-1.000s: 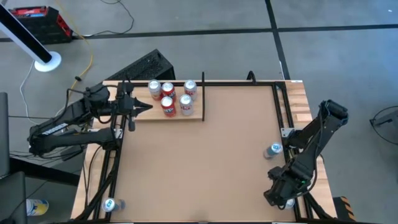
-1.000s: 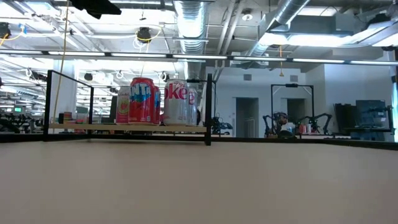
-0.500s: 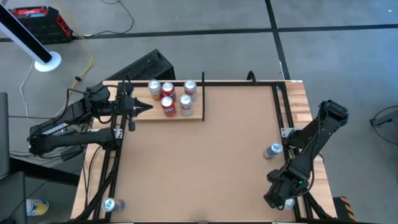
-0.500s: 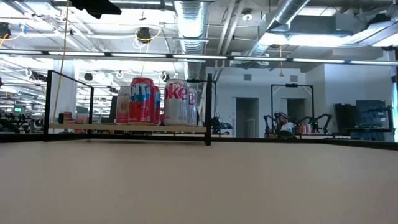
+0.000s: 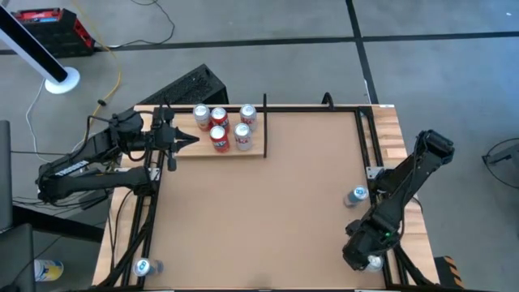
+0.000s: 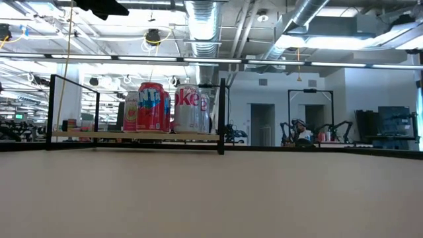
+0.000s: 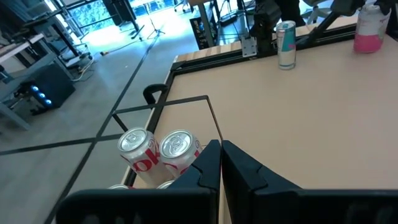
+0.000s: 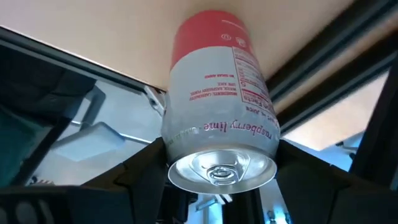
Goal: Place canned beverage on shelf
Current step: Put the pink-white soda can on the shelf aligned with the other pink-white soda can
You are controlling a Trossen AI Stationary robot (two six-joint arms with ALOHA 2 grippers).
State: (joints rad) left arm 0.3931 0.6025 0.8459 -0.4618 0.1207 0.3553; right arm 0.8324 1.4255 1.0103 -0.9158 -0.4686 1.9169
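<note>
The right end effector (image 5: 366, 258) straddled a pink-and-white can (image 8: 219, 112) at the table's (image 5: 268, 219) near right corner, its grip impossible to tell, while the clenched left end effector (image 5: 188, 139) hovered beside the shelf (image 5: 258, 151) holding five cans.

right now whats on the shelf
Five cans, red and silver, stand upright on the shelf. The low view shows all five, though the front cans partly cover the rest.
</note>
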